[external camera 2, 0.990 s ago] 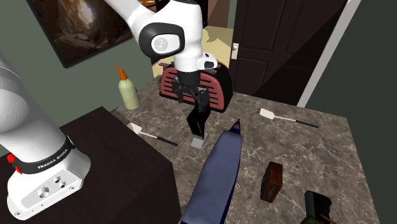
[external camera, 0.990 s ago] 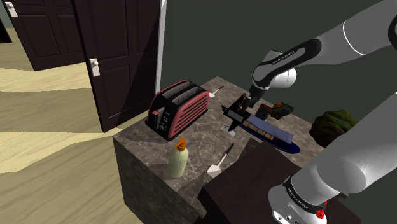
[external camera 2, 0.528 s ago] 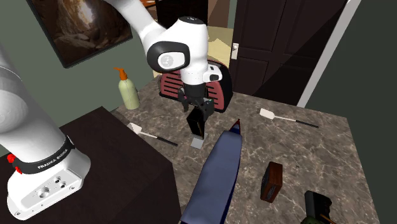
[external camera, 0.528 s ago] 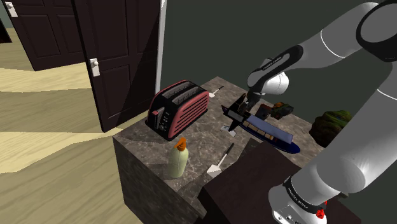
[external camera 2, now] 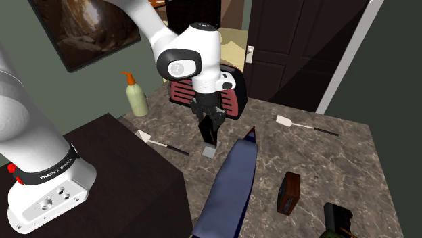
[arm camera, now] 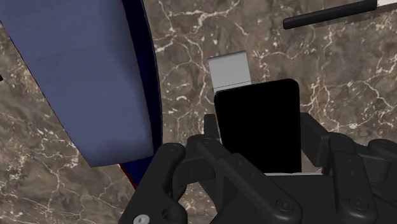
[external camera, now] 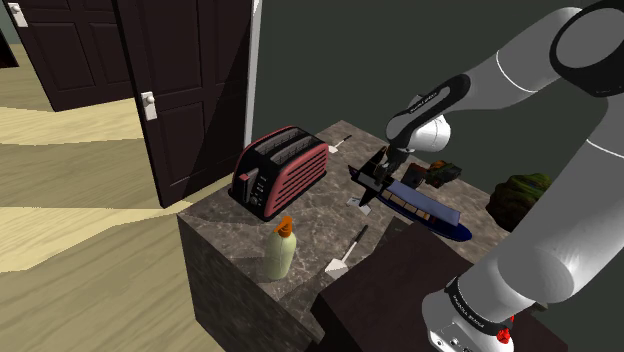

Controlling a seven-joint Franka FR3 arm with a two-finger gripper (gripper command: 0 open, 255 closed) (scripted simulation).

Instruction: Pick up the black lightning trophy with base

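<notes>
The black lightning trophy (external camera 2: 209, 134) stands upright on its small grey base (external camera 2: 209, 152) on the marble tabletop (external camera 2: 352, 169), between the red toaster and the blue model boat. My black gripper (external camera 2: 208, 123) comes down over its top, fingers closed against both sides. Seen from the wrist, the trophy (arm camera: 254, 108) is a flat black slab clasped between the two fingers (arm camera: 313, 135), with the grey base (arm camera: 229, 70) beyond it. From the shoulder, the gripper (external camera: 377, 174) sits on the trophy (external camera: 368, 193) at the boat's far tip.
The blue model boat (external camera 2: 233, 179) lies right beside the trophy. A red toaster (external camera: 280, 168) stands behind it, and a bottle with an orange cap (external camera: 280, 250) near the table corner. Two white-bladed tools (external camera 2: 304, 125) (external camera 2: 159, 142) and a brown box (external camera 2: 289, 193) lie around.
The fingers stood apart around the trophy's top before; now they have closed onto it. The arm's elbow shifted slightly; the trophy stays on the table.
</notes>
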